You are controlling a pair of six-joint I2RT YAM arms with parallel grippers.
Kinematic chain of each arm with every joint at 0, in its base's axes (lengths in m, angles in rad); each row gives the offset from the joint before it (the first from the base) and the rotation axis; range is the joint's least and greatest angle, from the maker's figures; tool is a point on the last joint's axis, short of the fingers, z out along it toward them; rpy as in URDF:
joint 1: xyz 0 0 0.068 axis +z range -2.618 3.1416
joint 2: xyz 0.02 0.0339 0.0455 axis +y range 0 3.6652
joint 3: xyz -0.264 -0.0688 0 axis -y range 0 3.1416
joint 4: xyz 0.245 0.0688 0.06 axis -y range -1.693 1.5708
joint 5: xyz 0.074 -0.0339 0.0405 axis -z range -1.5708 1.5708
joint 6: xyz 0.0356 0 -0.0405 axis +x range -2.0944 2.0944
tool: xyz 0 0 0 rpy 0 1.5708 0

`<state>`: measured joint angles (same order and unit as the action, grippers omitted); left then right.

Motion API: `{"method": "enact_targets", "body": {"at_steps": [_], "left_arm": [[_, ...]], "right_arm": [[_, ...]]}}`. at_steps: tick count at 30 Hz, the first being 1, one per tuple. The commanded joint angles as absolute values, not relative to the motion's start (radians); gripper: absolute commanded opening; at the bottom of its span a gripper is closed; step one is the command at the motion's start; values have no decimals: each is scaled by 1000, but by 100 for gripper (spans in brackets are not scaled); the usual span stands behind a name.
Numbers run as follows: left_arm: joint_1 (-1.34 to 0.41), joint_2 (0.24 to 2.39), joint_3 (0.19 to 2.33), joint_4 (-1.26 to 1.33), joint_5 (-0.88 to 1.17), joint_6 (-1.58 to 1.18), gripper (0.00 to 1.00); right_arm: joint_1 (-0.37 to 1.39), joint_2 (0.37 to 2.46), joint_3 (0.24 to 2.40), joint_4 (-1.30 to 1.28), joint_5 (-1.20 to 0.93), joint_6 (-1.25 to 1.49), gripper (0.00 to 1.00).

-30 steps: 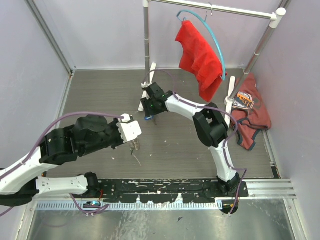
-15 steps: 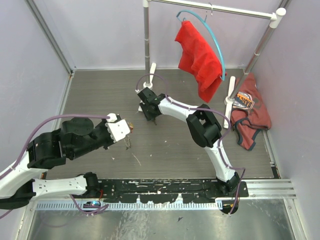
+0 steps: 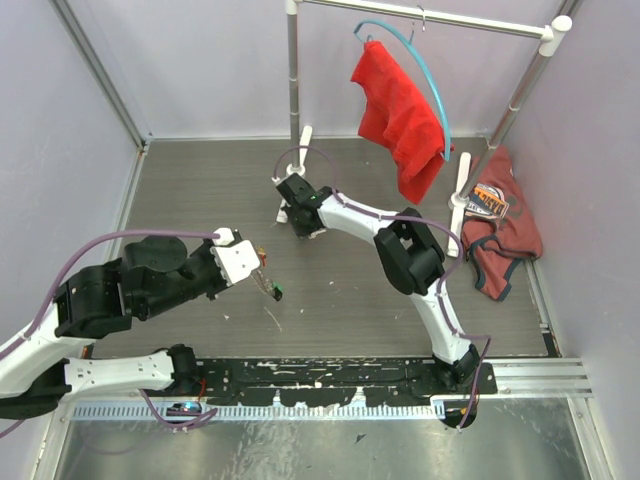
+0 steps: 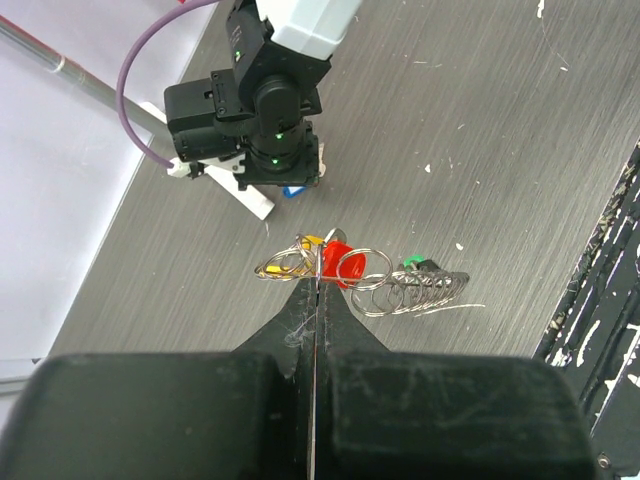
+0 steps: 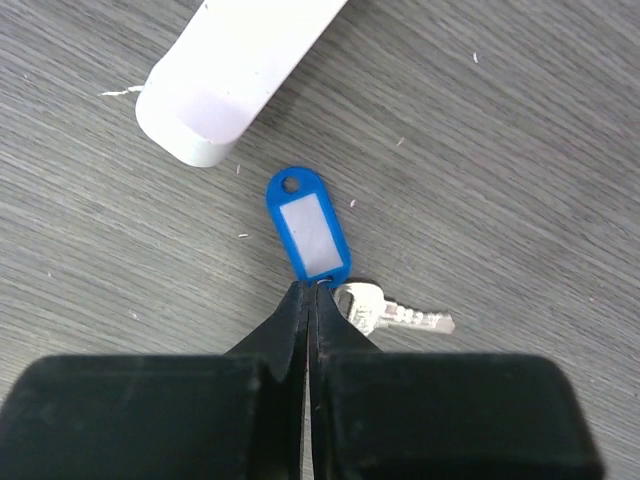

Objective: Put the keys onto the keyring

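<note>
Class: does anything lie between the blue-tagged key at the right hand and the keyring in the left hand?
Nothing visible. Only bare table separates the blue-tagged key from the keyring; the white rack foot lies on the key's far side.

The surface (image 5: 520,120) is showing a matt, finely grained grey finish. The blue tag (image 5: 308,225) is gleaming as smooth plastic, while the key (image 5: 385,310) and keyring (image 4: 366,270) are glinting as bare metal. The fingers (image 5: 270,345) are looking matt black and scuffed.
</note>
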<state>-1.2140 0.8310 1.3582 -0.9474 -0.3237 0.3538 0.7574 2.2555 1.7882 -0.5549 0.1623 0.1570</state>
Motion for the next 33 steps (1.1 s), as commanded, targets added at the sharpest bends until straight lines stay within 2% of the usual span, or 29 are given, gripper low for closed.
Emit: {"method": "enact_targets", "body": {"at_steps": [1,9,24,33], "left_arm": [[-1218,821,1355,-919,-316,349,0],[-1218,824,1350,-902,-316,356,0],[-1218,805,1300,-772,-308,311,0],[-1218,807,1283,-679,-247,297,0]], "right_arm": [[760,2140,1763,-501,172,155,1],[759,2016,1698,-450,74,142,1],[676,1662,1430,-292,-438,143,1],[603,1388,1321,-319,-502,21,1]]}}
